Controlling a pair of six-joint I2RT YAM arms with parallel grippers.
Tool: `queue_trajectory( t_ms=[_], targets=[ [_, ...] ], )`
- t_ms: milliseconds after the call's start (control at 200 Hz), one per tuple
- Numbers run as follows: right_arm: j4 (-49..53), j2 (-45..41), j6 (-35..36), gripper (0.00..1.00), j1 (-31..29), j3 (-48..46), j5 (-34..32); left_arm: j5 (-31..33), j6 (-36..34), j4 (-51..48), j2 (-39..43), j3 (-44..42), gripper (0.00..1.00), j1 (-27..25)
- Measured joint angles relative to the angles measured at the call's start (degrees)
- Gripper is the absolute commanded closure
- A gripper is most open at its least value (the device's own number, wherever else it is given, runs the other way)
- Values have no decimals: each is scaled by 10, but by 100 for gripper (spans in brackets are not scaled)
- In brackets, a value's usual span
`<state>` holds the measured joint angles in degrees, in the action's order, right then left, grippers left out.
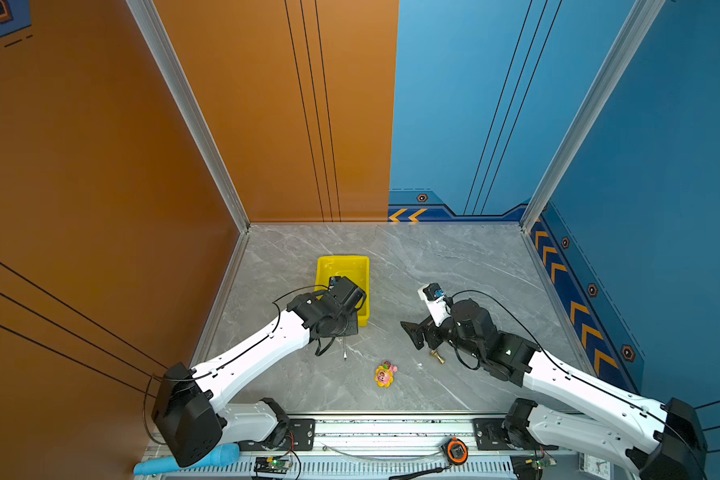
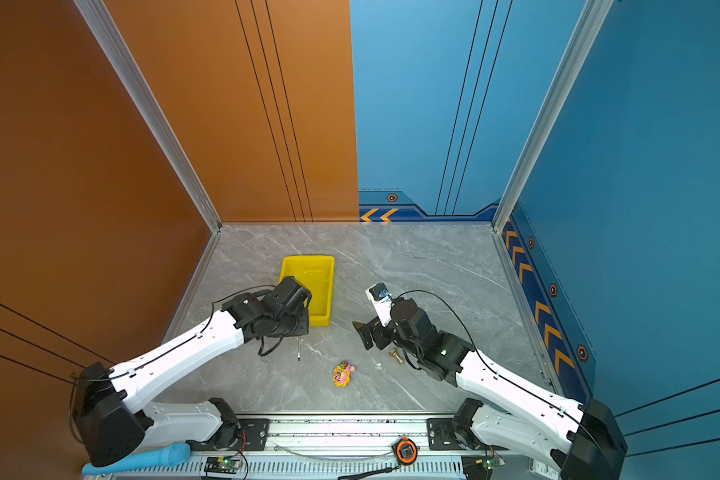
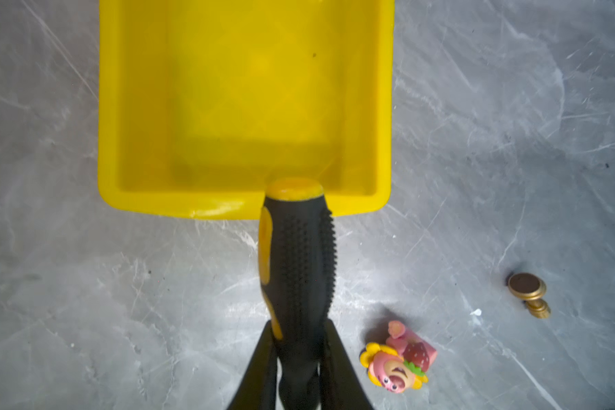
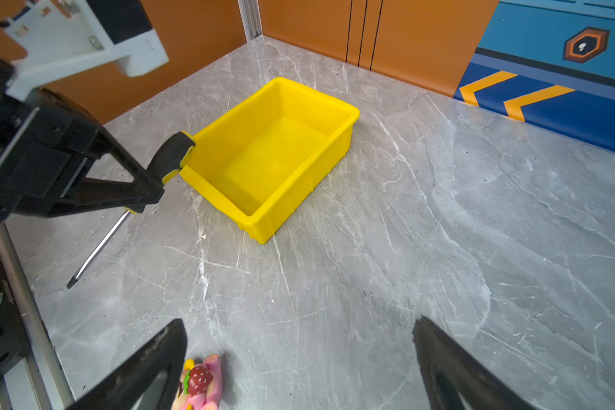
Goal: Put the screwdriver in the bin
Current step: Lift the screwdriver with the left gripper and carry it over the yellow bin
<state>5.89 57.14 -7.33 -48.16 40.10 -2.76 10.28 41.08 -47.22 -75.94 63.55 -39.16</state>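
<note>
At the left, the left gripper (image 3: 299, 333) is pinched on the lower part of the black handle of the screwdriver (image 3: 299, 255), a finger (image 3: 263, 355) pressed against each side. The tool is tilted. Its long axis runs roughly in line with the long side of the bin (image 3: 111, 106), with the yellow butt cap highest and pointing at the bin, just at its near short rim. In both top views the silver shaft (image 1: 344, 349) (image 2: 299, 349) points the opposite way, down towards the front rail. The right wrist view shows the tip low over the table (image 4: 441, 177); whether it touches I cannot tell. Further right lie a pink and yellow toy (image 1: 384, 374) and a brass fitting (image 1: 437, 356). The right gripper (image 4: 299, 321) hangs with its jaws spread wide, gripping nothing.
</note>
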Motion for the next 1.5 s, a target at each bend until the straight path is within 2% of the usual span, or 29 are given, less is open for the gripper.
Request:
queue_trajectory(
  t_ms=[270, 571, 791, 1502],
  targets=[
    [-4, 33, 9, 0, 6, 40, 13, -21, -89, 5, -136, 152, 100, 84],
    [-4, 72, 15, 0, 21, 71, 19, -35, -153, 18, -262, 231, 100, 143],
    [-5, 97, 16, 0, 32, 76, 31, -35, -177, 29, -315, 251, 100, 152],
    [-11, 121, 16, 0, 54, 86, 33, -40, -177, 58, -408, 259, 98, 163]
  ],
)
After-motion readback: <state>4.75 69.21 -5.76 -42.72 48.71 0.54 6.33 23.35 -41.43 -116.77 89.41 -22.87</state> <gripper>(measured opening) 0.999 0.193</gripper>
